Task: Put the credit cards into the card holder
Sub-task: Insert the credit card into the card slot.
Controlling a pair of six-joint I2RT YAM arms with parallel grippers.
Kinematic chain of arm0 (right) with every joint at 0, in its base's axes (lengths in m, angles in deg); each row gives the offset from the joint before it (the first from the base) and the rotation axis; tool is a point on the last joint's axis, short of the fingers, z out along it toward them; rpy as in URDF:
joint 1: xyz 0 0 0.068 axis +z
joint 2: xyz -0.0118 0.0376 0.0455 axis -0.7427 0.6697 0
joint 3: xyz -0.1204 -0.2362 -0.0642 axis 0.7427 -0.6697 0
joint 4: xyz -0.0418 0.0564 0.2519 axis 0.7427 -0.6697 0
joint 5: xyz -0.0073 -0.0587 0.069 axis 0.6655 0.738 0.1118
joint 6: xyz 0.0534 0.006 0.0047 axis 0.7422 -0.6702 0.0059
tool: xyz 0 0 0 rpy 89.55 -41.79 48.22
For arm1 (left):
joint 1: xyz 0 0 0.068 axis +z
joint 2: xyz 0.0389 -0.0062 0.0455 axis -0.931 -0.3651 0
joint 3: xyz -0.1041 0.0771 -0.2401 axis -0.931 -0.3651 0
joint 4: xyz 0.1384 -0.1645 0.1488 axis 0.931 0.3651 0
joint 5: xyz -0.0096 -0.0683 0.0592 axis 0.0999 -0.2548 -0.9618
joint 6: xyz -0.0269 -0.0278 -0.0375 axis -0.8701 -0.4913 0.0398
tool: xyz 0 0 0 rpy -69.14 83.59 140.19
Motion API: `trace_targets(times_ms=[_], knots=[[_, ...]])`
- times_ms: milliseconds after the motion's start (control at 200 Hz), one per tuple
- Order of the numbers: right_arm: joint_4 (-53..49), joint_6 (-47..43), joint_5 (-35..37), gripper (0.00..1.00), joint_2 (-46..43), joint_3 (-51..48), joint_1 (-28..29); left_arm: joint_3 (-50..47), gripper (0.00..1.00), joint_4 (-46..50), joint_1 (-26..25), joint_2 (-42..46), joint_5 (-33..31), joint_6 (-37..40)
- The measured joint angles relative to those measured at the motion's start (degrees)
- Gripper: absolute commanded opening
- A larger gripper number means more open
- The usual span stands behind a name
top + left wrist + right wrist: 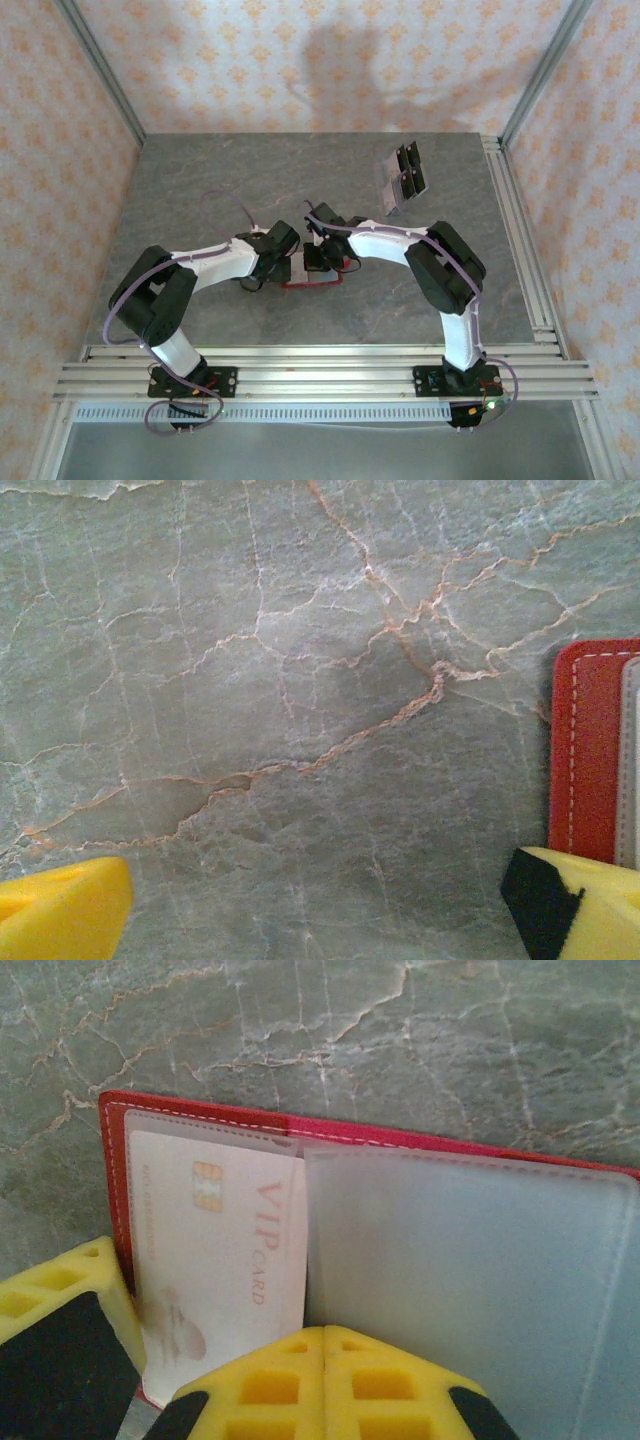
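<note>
The card holder (200, 1115) lies open on the table, red with clear sleeves inside. A pale credit card (215, 1250) printed "VIP CARD" sits in its left sleeve. My right gripper (325, 1360) is shut, with its tips together over the holder's middle fold, at the card's right edge. My left gripper (320, 910) is open over bare table, and its right finger (580, 905) is at the holder's red edge (585, 750). From above, both grippers meet at the card holder (300, 285). Several more credit cards (402, 180) lie at the back right.
The table is grey-green marble (220, 200), ringed by patterned walls. An aluminium rail (520, 230) runs along its right edge, and more rails (320, 370) span the front, where both arm bases are bolted.
</note>
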Motion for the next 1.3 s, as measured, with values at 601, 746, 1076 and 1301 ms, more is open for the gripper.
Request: trace_targets(times_ms=[601, 746, 1076, 1301], knots=[[2.5, -0.4, 1.6, 0.01, -5.6, -7.9, -3.5, 0.2, 0.99, 0.5, 0.0, 0.2, -0.2, 0.2], [2.0, -0.4, 2.3, 0.04, -6.8, -8.4, -3.5, 0.2, 0.99, 0.5, 0.0, 0.2, -0.2, 0.2], [1.3, -0.5, 3.5, 0.04, -9.5, -9.9, -6.3, 0.2, 0.99, 0.5, 0.0, 0.2, -0.2, 0.2], [1.1, -0.9, 3.7, 0.04, -8.8, -11.2, -7.1, 0.2, 0.99, 0.5, 0.0, 0.2, -0.2, 0.2]])
